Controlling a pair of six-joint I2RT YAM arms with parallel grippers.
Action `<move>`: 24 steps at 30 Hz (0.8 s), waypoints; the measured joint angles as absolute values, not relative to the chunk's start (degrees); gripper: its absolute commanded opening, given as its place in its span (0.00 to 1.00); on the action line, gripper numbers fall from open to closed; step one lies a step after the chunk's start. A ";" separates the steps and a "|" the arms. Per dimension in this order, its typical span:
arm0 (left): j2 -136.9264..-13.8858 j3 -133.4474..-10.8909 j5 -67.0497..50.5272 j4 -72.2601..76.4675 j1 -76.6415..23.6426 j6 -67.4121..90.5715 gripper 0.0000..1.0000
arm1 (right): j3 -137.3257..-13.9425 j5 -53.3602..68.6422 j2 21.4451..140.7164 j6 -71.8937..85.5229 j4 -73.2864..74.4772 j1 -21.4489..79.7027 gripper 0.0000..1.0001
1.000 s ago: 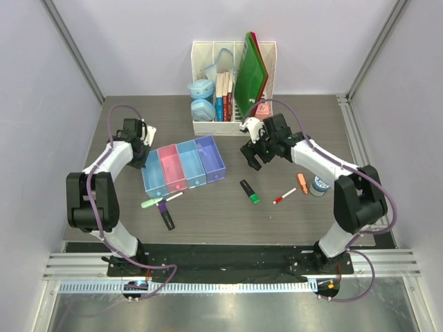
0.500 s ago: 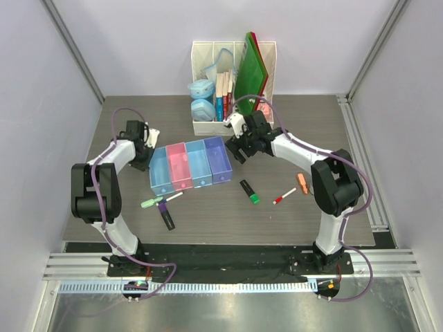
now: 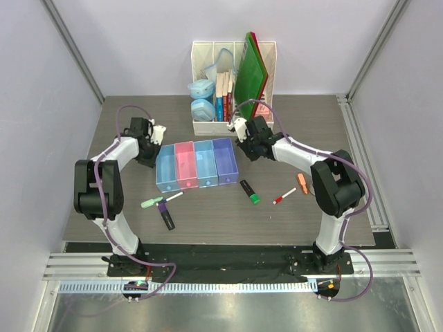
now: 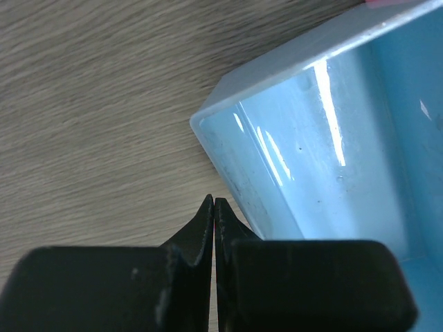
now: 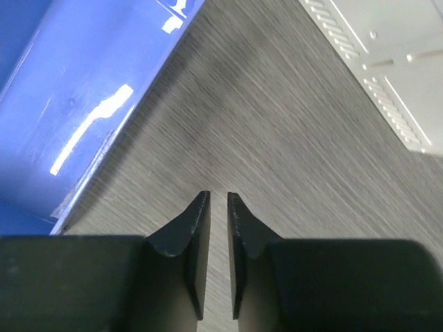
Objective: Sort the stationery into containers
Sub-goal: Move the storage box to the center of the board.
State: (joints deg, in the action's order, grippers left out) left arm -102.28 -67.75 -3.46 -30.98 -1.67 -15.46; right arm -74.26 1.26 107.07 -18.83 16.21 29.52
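Four containers stand in a row: a light blue tray (image 3: 167, 168), a pink tray (image 3: 186, 164), a second light blue tray (image 3: 205, 162) and a purple tray (image 3: 224, 160). My left gripper (image 3: 147, 153) is shut and empty against the left blue tray's outer corner (image 4: 208, 121). My right gripper (image 3: 243, 146) sits just right of the purple tray (image 5: 69, 104), its jaws a narrow slit apart with nothing between. Loose stationery lies nearer me: green-ended marker (image 3: 249, 191), red-capped pen (image 3: 284, 196), orange piece (image 3: 302, 182), mint highlighter (image 3: 151, 203), white pen (image 3: 174, 196), purple-ended marker (image 3: 165, 214).
A white slotted file rack (image 3: 208, 128) with books, green folders and two pale blue cases stands at the back centre, just behind the trays. A metal rail (image 3: 356, 152) runs along the table's right edge.
The row of trays has slid right and squared up, pushed by my left gripper. My right gripper moved left to the purple tray and its jaws closed from wide to a narrow slit.
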 measured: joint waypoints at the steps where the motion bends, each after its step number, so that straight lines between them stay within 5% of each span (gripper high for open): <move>1: -102.26 -67.88 -3.75 -30.98 -2.07 -15.42 0.00 | -73.82 0.80 106.76 -18.81 16.23 29.52 0.17; 6: -102.26 -68.14 -4.62 -31.09 -3.79 -15.40 0.00 | -72.20 -0.64 104.79 -19.16 16.21 29.52 0.09; 24: -102.26 -68.14 -5.82 -31.14 -8.45 -14.83 0.00 | -70.98 1.91 104.05 -19.09 15.59 29.52 0.09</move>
